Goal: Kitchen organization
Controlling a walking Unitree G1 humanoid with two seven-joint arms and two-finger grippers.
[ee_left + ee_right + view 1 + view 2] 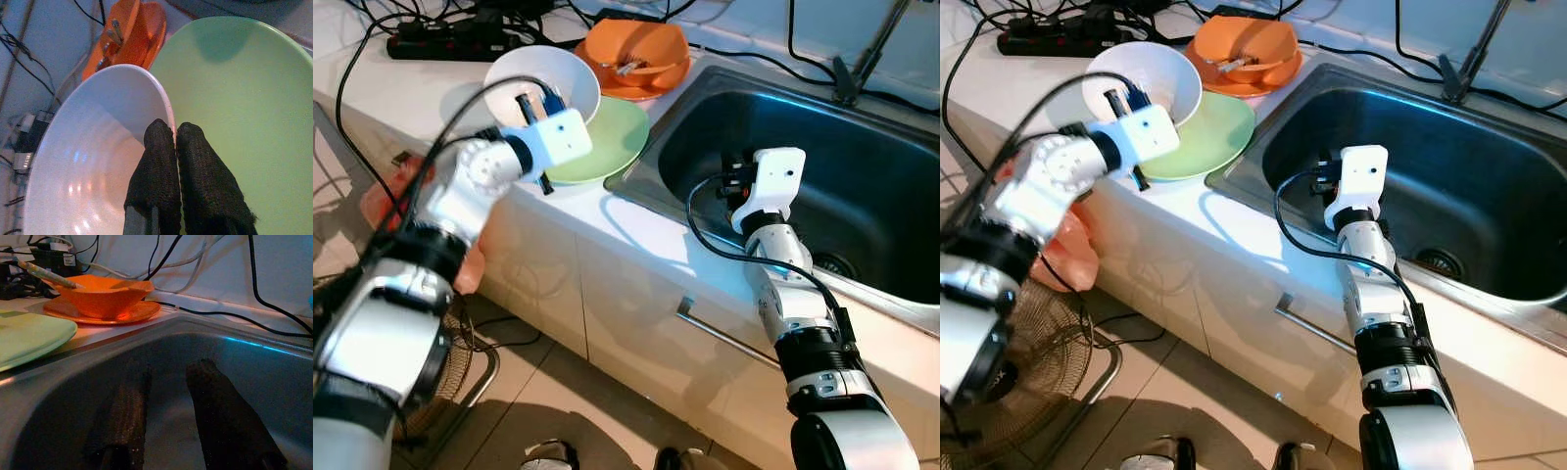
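Left wrist view shows my left tool (175,134) pinched closed on the rim of the white bowl (93,161), one finger inside the bowl and one outside, over the green plate (244,98). From the head camera, that bowl (543,83) is tilted, its lower edge resting on the green plate (612,142), which lies on the white bench (411,98) just beside the sink (862,186). Behind them an orange bowl (641,49) sits on an orange plate (651,86), with a utensil lying in it. A black power strip (450,39) and several cables lie along the back of the bench. My right tool (166,382) hovers over the steel sink near its front wall, its two fingers spread apart and holding nothing.
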